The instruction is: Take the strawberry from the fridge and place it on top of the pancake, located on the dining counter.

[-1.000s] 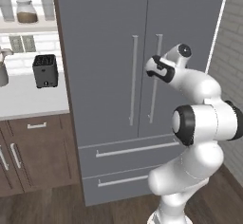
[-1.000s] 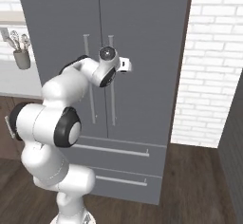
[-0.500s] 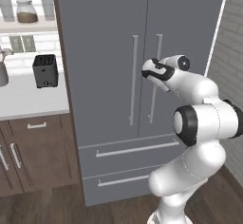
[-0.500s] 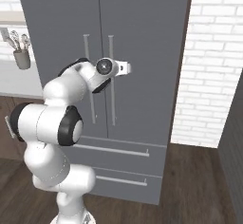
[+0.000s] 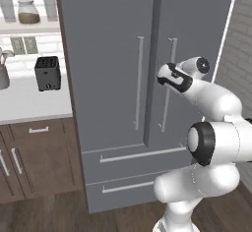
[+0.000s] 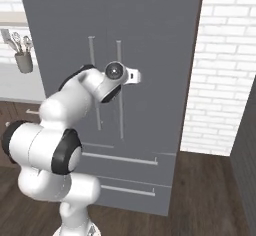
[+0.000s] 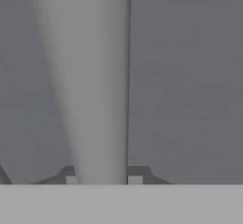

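Here the hand [image 7: 100,180] sits right at the fridge's right-door handle [image 7: 90,85], the silver bar passing between its two dark fingertips [image 7: 70,176]; they flank the bar, though whether they are clenched on it I cannot tell. The handle's long axis runs vertically up the door, so the pull likely goes outward, toward the robot. The fridge's right door is slightly open, the left door and two drawers closed, so the strawberry is hidden. To the left, a white counter [image 5: 29,105] carries a black toaster [image 5: 47,72]; a white brick wall [image 6: 225,65] stands on the right.
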Controlling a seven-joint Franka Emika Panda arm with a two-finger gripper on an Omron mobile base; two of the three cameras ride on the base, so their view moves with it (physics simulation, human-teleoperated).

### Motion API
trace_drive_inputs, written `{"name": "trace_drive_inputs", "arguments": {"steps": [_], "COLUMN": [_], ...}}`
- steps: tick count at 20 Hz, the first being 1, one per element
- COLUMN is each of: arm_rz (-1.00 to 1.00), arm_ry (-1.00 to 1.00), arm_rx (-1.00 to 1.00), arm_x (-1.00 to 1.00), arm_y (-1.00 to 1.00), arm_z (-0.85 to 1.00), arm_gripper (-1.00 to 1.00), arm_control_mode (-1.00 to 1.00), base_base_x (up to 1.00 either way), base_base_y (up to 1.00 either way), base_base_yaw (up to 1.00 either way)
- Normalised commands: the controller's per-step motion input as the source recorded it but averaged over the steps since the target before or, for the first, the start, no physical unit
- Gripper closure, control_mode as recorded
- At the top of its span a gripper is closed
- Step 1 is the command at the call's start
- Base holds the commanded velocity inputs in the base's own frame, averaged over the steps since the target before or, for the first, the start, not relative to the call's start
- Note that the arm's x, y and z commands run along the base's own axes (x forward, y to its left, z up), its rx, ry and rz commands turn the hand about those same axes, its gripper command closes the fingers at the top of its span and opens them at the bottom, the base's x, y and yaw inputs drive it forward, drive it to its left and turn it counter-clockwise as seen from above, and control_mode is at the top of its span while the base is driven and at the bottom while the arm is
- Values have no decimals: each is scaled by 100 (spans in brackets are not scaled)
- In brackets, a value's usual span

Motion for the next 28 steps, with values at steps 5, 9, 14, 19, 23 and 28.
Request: {"name": "trace_drive_inputs", "arguments": {"steps": [5,9,14,19,23,28], "arm_rz": [0,0,0,-3,-9,-32], "arm_ry": [19,25,17,-27,-25,3], "arm_rx": [14,15,16,14,5,-6], "arm_x": [-76,-77,-83,-100,-100,-89], "arm_y": [-93,-100,-100,-88,-29,43], "arm_z": [0,0,0,0,39,56], "arm_gripper": [100,100,100,-100,-100,-100], "arm_control_mode": [-100,-100,-100,-100,-100,-100], "base_base_x": [0,0,0,0,0,0], "base_base_y": [0,0,0,0,0,0], "base_base_yaw": [0,0,0,0,0,0]}}
